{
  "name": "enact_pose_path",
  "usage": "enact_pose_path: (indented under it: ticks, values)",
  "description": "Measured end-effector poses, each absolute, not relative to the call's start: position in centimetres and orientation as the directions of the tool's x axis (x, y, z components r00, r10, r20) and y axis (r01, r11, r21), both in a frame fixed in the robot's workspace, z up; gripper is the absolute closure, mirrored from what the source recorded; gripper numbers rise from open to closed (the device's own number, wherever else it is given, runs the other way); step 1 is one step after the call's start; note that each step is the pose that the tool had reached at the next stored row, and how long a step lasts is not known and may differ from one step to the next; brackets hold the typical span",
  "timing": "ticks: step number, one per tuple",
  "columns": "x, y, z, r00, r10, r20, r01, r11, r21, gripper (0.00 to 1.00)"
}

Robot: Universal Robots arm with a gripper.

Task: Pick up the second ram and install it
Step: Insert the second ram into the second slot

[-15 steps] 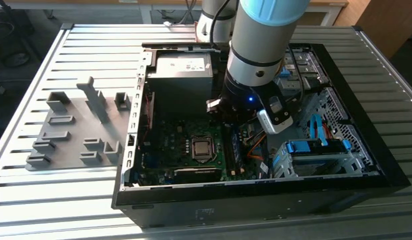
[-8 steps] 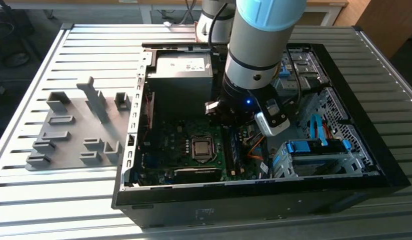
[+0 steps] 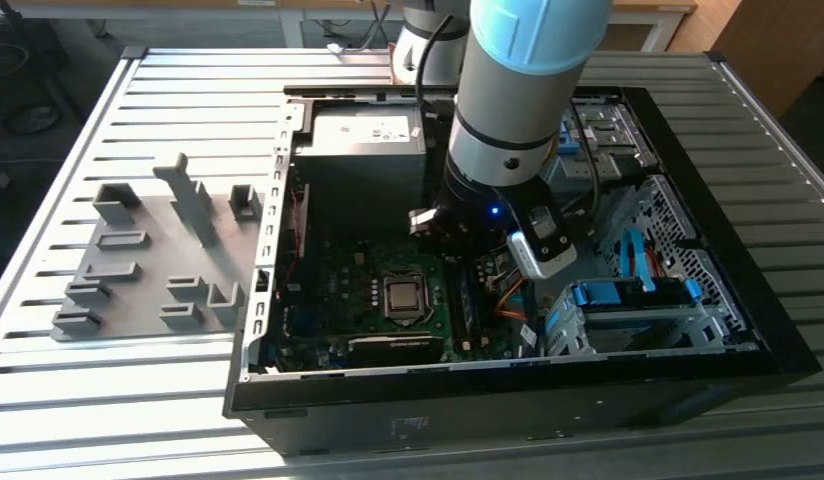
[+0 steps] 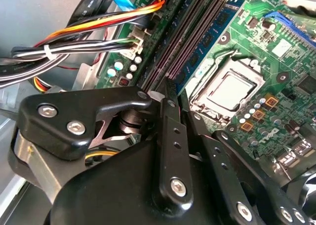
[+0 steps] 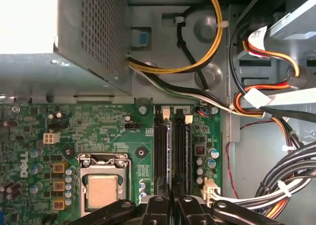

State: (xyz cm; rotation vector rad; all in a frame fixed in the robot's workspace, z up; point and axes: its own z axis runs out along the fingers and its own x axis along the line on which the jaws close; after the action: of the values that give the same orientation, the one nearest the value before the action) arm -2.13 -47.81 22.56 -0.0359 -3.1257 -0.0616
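The second ram (image 5: 170,153) is a thin blue strip seen edge-on, standing upright among the black memory slots (image 5: 160,151) beside the processor socket. In the second wrist view its blue face with dark chips (image 4: 205,44) runs away from the fingertips. My gripper (image 5: 171,205) sits right over the near end of the strip, its black fingers (image 4: 170,116) pressed close on the strip's upper edge. In the exterior view the arm's wrist (image 3: 499,215) reaches down into the open computer case above the motherboard.
The processor socket (image 5: 103,190) lies beside the slots. Cable bundles (image 5: 256,99) cross close by, toward the drive bays (image 3: 632,300). The power-supply box (image 3: 365,140) fills the case's far end. A grey fixture plate (image 3: 152,265) with blocks lies at the exterior view's left.
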Motion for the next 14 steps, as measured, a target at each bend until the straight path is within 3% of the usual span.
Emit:
enact_pose_path:
  ticks: [14]
  values:
    - [-2.13, -48.0, 21.63, -1.0, 0.026, 0.016, 0.026, 0.999, 0.039, 0.86]
